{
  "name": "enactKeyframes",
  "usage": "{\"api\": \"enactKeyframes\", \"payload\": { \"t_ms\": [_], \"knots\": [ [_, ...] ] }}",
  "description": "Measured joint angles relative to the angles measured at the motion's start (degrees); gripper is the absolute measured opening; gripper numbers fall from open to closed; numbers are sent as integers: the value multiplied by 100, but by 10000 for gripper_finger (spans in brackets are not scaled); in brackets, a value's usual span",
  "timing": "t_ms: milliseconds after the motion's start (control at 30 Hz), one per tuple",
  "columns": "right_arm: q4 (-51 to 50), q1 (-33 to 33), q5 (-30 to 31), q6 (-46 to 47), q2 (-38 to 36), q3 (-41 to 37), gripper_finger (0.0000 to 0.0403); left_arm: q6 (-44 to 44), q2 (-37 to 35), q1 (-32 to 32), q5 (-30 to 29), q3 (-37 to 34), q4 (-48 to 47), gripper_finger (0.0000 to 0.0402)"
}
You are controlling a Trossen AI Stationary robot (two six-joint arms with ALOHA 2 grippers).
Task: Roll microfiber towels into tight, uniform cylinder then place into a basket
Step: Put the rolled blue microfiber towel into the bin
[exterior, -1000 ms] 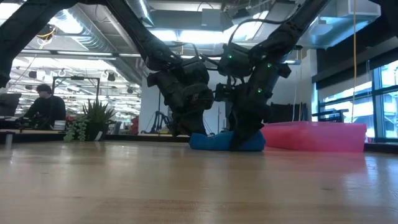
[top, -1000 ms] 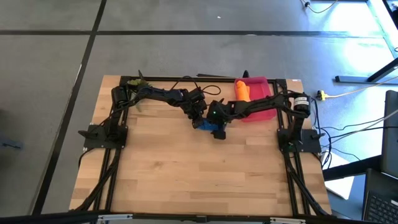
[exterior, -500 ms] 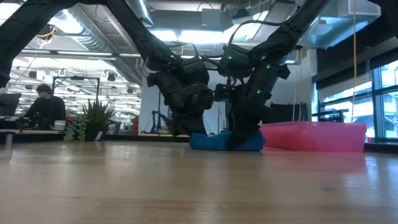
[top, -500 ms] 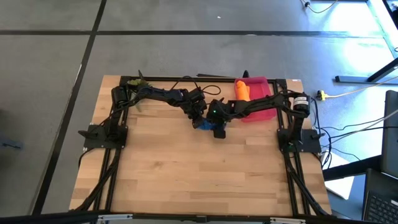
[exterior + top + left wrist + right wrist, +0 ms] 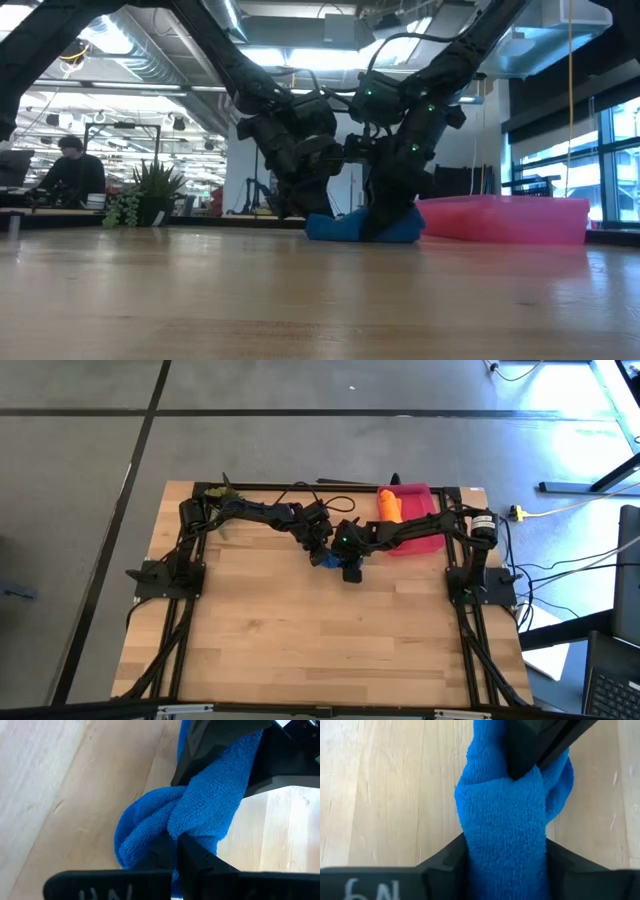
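Just above the centre of the overhead picture, the left claw (image 5: 322,550) and right claw (image 5: 349,567) meet on the wooden surface (image 5: 320,650), both closed on the bunched blue towel (image 5: 362,226). To the upper right, the orange towel (image 5: 388,506) lies rolled in the pink basket (image 5: 420,495).

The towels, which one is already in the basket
The orange towel, rolled, lying at the pink basket's left end. The blue towel is on the table, held by the left pincer and right pincer.
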Motion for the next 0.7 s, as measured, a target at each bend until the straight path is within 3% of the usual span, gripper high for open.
{"api": "enactKeyframes", "payload": {
  "t_ms": [333,700],
  "knots": [
    [47,0,0,2,4,0,119,-289,-2,-57,-245,2,-29,7],
    [53,2,-4,0,7,0,84,-290,-4,-197,-479,2,13,98]
  ]
}}
